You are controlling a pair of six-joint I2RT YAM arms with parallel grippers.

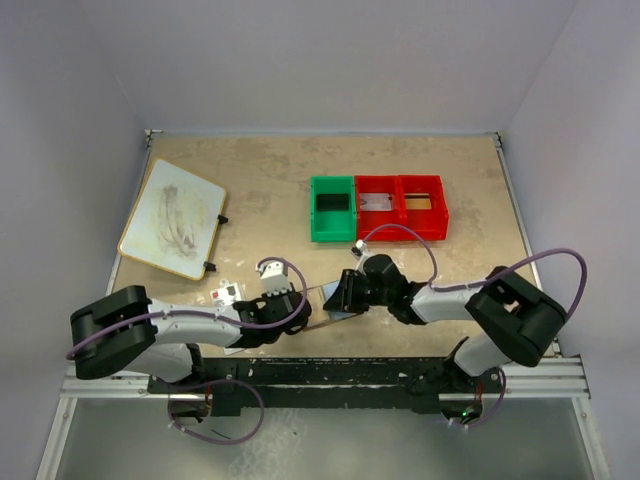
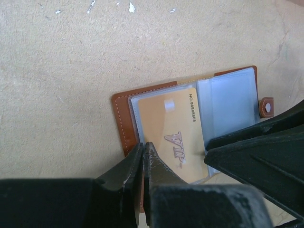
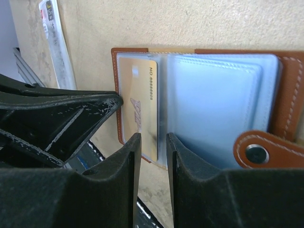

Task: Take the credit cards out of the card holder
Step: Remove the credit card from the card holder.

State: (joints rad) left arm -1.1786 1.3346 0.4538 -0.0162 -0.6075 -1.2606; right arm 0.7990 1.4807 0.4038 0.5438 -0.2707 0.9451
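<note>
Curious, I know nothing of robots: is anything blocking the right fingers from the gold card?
Nothing visible. The gold card sticks out of the card holder toward the gap of the right fingers; the left fingers pinch the holder's edge beside it.

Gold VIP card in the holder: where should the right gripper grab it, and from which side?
Grip the gold card by its long edge beside the number, between the right gripper's open jaws, approaching from that edge and pulling back across its width. That edge seems to poke out of the clear sleeve, and the left gripper pins the card holder.
</note>
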